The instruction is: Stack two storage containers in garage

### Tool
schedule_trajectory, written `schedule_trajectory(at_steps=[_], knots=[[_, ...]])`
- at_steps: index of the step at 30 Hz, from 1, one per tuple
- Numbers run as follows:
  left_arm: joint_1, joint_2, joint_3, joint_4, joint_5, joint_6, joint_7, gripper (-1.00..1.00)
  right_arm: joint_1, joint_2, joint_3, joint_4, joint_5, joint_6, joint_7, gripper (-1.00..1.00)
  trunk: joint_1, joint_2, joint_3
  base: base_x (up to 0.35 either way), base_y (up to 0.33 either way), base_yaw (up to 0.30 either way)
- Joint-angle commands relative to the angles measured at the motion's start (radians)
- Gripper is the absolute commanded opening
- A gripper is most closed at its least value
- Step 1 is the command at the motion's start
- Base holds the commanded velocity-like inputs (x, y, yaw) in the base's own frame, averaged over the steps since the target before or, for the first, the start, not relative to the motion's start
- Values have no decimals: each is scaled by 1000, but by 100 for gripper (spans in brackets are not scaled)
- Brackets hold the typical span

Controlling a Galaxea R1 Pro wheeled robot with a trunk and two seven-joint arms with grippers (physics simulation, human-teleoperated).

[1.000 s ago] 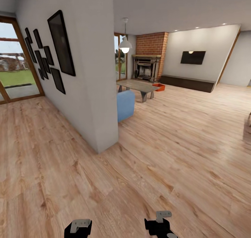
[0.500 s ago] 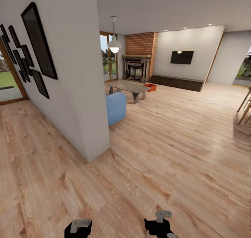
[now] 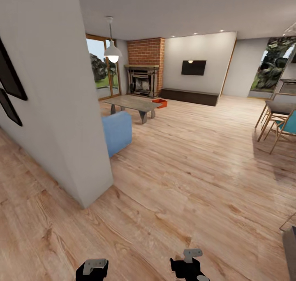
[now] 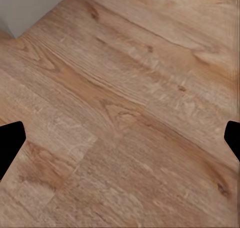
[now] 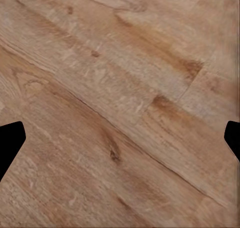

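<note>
One orange-red storage container (image 3: pixel 160 103) sits far off on the light wood-plank floor (image 3: pixel 185 170) of the living room, just beyond the grey-topped table (image 3: pixel 132 103) and in front of the brick fireplace (image 3: pixel 144 69). A second container is hidden or out of view. My left gripper (image 3: pixel 93 268) and right gripper (image 3: pixel 189 264) hang low at the near edge of the head view, far from the container. In the wrist views the left gripper (image 4: pixel 120 138) and right gripper (image 5: pixel 120 138) stand open over bare planks, holding nothing.
A white wall corner (image 3: pixel 78 141) juts out close on the left, with the blue sofa (image 3: pixel 118 132) behind it. Dining chairs and a table (image 3: pixel 277 124) stand at the right. A wall TV (image 3: pixel 194 67) and a low dark bench (image 3: pixel 189 96) line the far wall.
The whole head view has swung right and moved forward: the wall corner and framed pictures slid left, and dining chairs came into sight at the right. The grippers keep their pose.
</note>
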Motion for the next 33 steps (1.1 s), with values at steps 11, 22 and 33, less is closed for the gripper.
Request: schedule_trajectory(at_steps=[11, 22, 33], knots=[[0, 0, 3, 0, 1, -3, -2, 100, -1, 0, 2, 1, 1, -3, -2, 100, 1, -1, -1, 346, 0, -265], [0, 0, 3, 0, 1, -3, -2, 100, -1, 0, 2, 1, 1, -3, -2, 100, 1, -1, -1, 346, 0, -265], [0, 0, 3, 0, 1, -3, -2, 100, -1, 0, 2, 1, 1, -3, -2, 100, 1, -1, -1, 346, 0, -265]])
